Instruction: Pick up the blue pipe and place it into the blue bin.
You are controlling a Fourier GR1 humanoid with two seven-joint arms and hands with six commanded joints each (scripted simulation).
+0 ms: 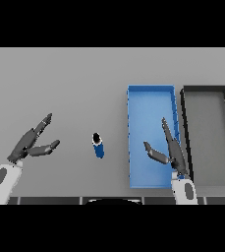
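I see the blue pipe (pixel 98 145) standing on the grey table (pixel 74 83) w/ nothing touching it, left of the blue bin (pixel 151 89) (black bin (pixel 206 89) beside), left hand (pixel 31 142) spread off to its left, right hand (pixel 169 149) spread over the blue bin.

A plain grey table (pixel 60 83) fills the view, evenly lit.

Bare table (pixel 74 83) surrounds blue pipe (pixel 98 144); blue bin (pixel 151 89) right.
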